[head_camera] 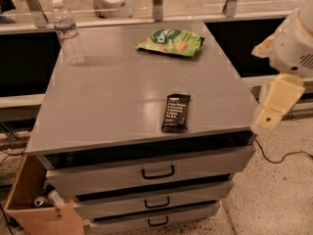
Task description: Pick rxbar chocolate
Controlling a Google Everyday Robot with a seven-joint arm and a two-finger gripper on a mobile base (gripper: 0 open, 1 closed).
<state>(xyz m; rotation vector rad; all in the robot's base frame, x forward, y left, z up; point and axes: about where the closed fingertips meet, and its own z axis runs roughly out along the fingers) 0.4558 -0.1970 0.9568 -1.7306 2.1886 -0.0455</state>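
The rxbar chocolate is a flat black wrapper with white text. It lies on the grey cabinet top, near the front edge, right of centre. My gripper is a cream-coloured part hanging off the white arm at the right edge of the camera view. It sits beyond the cabinet's right side, level with the top's front corner and well right of the bar. It holds nothing that I can see.
A green crinkled snack bag lies at the back of the top. A water bottle stands at the back left corner. Drawers with handles are below. A cardboard box stands at the lower left. A cable crosses the floor at right.
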